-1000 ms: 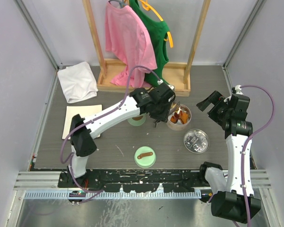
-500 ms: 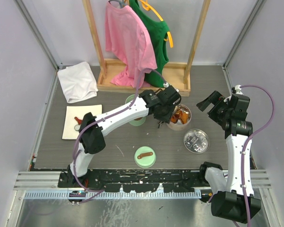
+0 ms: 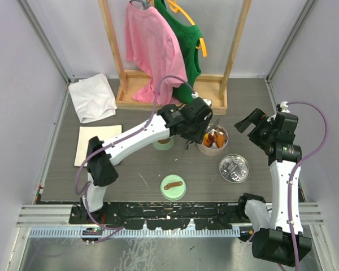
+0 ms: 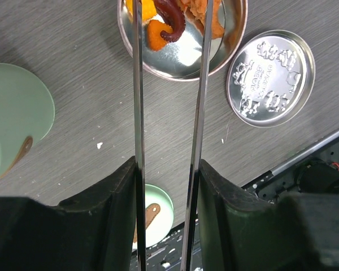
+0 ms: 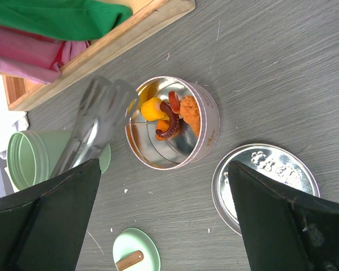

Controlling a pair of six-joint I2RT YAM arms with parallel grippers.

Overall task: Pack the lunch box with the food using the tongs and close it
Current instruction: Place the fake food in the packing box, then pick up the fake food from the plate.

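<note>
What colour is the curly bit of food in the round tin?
The curly piece is dark red, clearest in the left wrist view.

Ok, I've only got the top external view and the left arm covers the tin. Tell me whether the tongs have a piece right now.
Observer: Not that I can see. On the left wrist view the tongs sit in the left hand with their arms spread over the lunch box. Nothing is pinched along the stretch that shows, but the tips run out of frame.
Operator: Give me what's in there.
Observer: A curled dark red sausage lies beside orange chunks, and part of the shiny floor is bare.
Operator: Now check the lid.
Observer: The lid lies flat beside the lunch box, not touching it, with small raised figures showing on its face.
</note>
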